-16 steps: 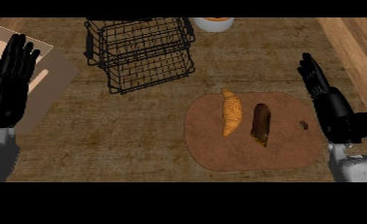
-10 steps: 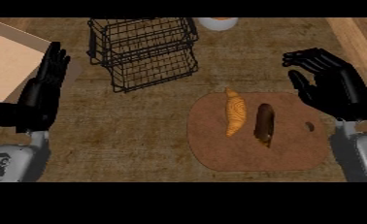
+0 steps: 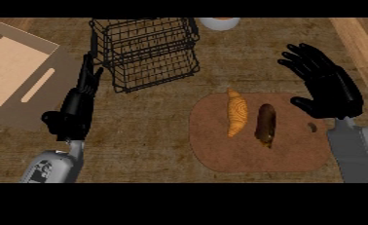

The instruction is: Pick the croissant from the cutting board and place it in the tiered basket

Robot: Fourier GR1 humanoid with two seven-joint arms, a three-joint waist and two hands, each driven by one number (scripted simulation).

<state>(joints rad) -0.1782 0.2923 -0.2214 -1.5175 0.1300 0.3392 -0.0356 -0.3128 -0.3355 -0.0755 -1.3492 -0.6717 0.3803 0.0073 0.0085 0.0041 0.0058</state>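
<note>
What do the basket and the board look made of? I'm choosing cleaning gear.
The basket looks like thin black wire, probably coated metal: an open grid with the counter showing through. The board looks like wood with a matt finish: flat, reddish brown, faintly mottled, though the look leaves plastic or composite open.

You will find no readable text, label, brand, number or sign here; there are faint dark marks on the left forearm (image 3: 50, 168), below the left hand (image 3: 75, 109), but they cannot be read.
</note>
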